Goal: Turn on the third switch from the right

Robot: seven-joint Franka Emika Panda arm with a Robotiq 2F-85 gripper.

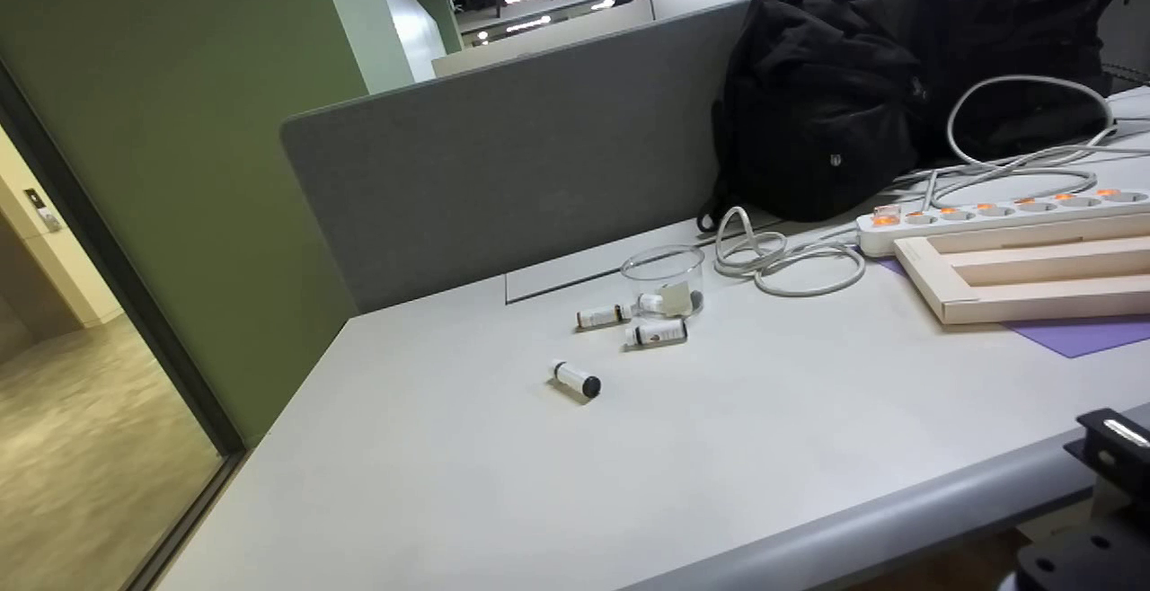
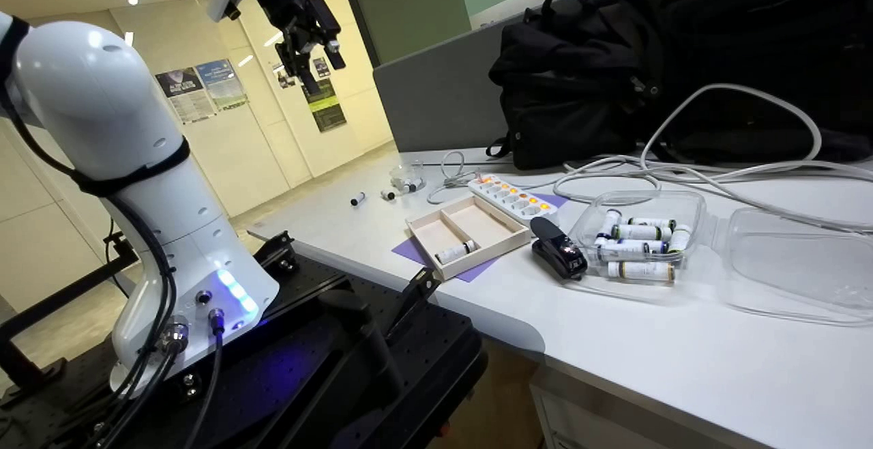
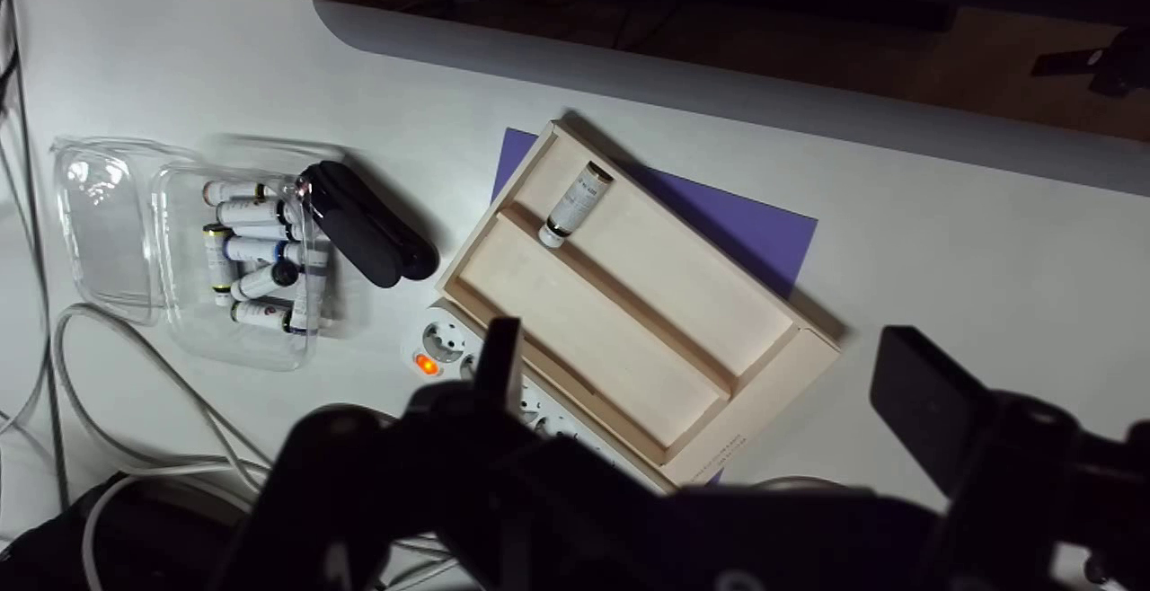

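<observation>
The gripper (image 2: 324,74) hangs up there, jaws spread and holding nothing, well apart from the white power strip (image 2: 508,196) lying alongside the wooden tray (image 2: 487,252). I'd call this the approach; next it should draw the jaws together, come down over what I take for the third switch from the right (image 2: 524,195) and press.

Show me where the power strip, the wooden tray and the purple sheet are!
Power strip (image 2: 511,197): in an exterior view, on its top.
Wooden tray (image 3: 584,337): wrist view, on one compartment's bare floor.
Purple sheet (image 3: 753,224): wrist view, on an uncovered part.
</observation>
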